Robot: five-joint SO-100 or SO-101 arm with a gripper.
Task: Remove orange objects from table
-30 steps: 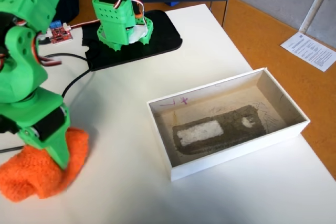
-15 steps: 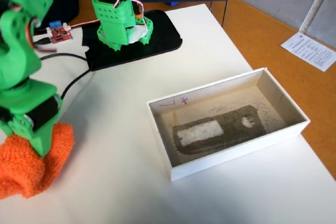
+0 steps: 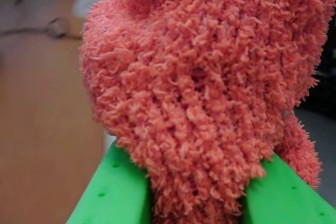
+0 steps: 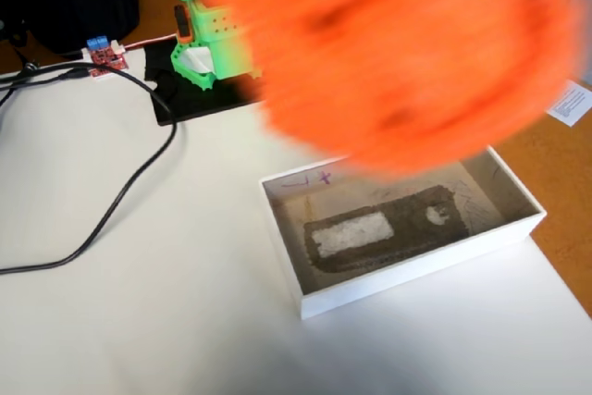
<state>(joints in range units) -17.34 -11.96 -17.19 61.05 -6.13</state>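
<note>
Fixed view: white shallow box (image 4: 421,270) at lower right on the white bench (image 4: 139,321), with a dark, smudged floor. Black cable (image 4: 139,178) loops across the left. Small red circuit board (image 4: 104,55) at upper left. Paper slip (image 4: 572,104) at right edge.

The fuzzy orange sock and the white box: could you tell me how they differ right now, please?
The fuzzy orange sock is soft and shaggy; the white box is rigid and straight-walled. The sock is held aloft between the green gripper fingers; the box rests on the table. The sock looks motion-blurred in the fixed view; the box is sharp.
</note>
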